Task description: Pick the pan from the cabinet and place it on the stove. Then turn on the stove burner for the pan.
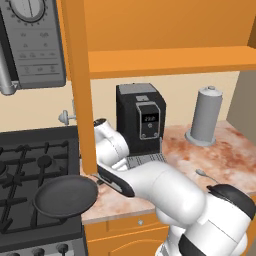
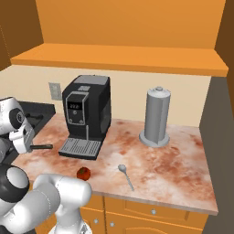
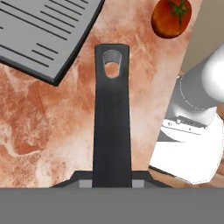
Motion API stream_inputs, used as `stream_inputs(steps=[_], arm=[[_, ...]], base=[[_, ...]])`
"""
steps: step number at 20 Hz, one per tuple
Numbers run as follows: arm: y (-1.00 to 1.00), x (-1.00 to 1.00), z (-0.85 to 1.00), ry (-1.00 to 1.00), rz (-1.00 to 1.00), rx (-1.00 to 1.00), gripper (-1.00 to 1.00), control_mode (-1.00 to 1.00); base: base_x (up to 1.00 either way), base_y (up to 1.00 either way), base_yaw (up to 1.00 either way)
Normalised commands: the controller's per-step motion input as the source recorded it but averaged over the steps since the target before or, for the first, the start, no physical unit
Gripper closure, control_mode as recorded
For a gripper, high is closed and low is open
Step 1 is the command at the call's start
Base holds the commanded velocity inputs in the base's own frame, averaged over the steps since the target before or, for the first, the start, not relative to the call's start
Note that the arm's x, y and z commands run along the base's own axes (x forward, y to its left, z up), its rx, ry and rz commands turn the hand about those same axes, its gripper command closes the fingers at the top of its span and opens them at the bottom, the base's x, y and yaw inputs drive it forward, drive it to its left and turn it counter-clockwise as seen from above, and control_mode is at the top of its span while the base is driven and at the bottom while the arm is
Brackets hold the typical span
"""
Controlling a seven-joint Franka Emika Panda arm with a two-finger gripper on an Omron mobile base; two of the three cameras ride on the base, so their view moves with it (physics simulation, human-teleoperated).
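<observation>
The gripper (image 3: 112,183) is clamped on the handle of the pan (image 1: 65,196), which sits over the stove (image 1: 30,165) edge, tomato (image 3: 171,17) at one o'clock

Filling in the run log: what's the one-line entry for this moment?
tool: shut on pan handle | pan: over stove front-right corner, part overhanging counter | burner: not yet lit

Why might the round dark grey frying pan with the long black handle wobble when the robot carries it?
The round dark grey frying pan is probably held far out on its long black handle, so the dish likely pulls downward. It looks stiff, so it shouldn't bend. The smooth handle might twist between the gripper's fingers. Over the black gas stove's grates, it should sit flat once lowered.
</observation>
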Motion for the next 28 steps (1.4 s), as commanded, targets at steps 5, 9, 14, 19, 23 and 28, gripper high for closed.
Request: stream_inputs(steps=[5,9,14,19,23,28], arm=[[0.04,0.0,-0.08,-0.03,-0.03,0.0,1.0,-1.0],[0.05,0.0,-0.05,-0.02,-0.04,0.0,1.0,-1.0],[0.06,0.0,-0.01,-0.01,-0.05,0.0,1.0,-1.0],[0.15,0.0,0.0,0.0,-0.06,0.0,1.0,-1.0],[0.2,0.0,0.0,0.0,-0.07,0.0,1.0,-1.0],[0.21,0.0,0.0,0.0,-0.06,0.0,1.0,-1.0]], base=[[0.0,0.0,0.0],[0.0,0.0,0.0],[0.0,0.0,0.0],[0.0,0.0,0.0],[0.0,0.0,0.0],[0.0,0.0,0.0]])
